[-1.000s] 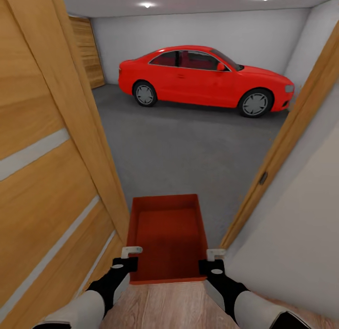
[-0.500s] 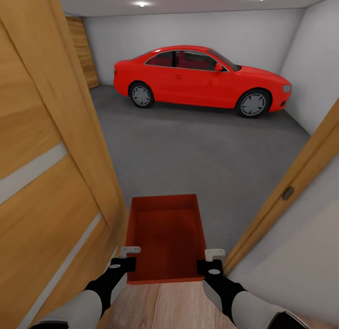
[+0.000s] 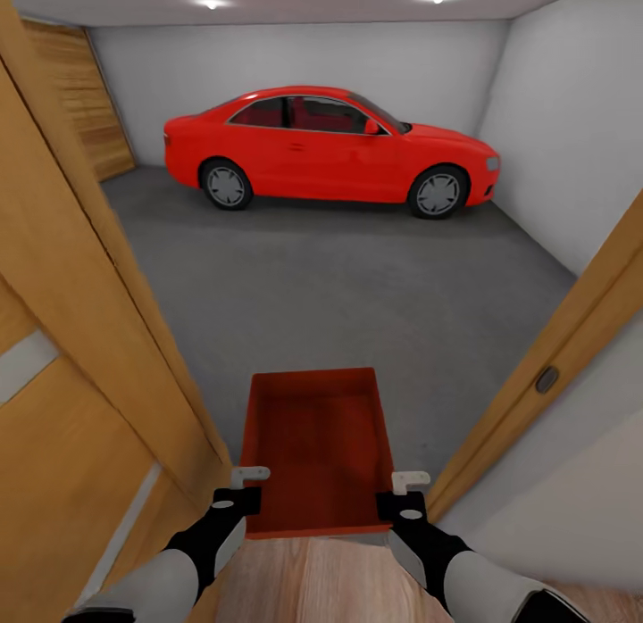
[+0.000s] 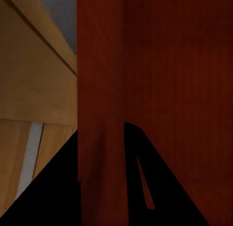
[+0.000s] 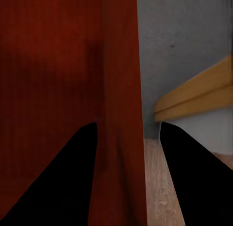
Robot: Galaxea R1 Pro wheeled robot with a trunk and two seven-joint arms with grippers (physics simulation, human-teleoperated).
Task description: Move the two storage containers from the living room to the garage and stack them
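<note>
One orange-red open-top storage container (image 3: pixel 317 449) hangs level in front of me, held by its two long side walls near the end closest to me. My left gripper (image 3: pixel 243 489) is shut on its left wall, and my right gripper (image 3: pixel 404 494) is shut on its right wall. In the left wrist view the thin red wall (image 4: pixel 102 90) runs between the dark fingers of the left gripper (image 4: pixel 102 187). The right wrist view has the same arrangement, the wall (image 5: pixel 119 65) caught in the right gripper (image 5: pixel 121 187). The container is empty and hangs over the threshold to the garage floor (image 3: pixel 339 284).
An open orange wooden door (image 3: pixel 80 337) stands close on my left and the door frame (image 3: pixel 554 364) close on my right. A red car (image 3: pixel 326 145) is parked along the far white wall. Light wood planks (image 3: pixel 313 587) lie under my arms. Another wooden door (image 3: pixel 80 105) is at back left.
The whole picture has shifted as I moved into the doorway: more garage floor and right wall show, and the car sits further left. The container stays held as before.
</note>
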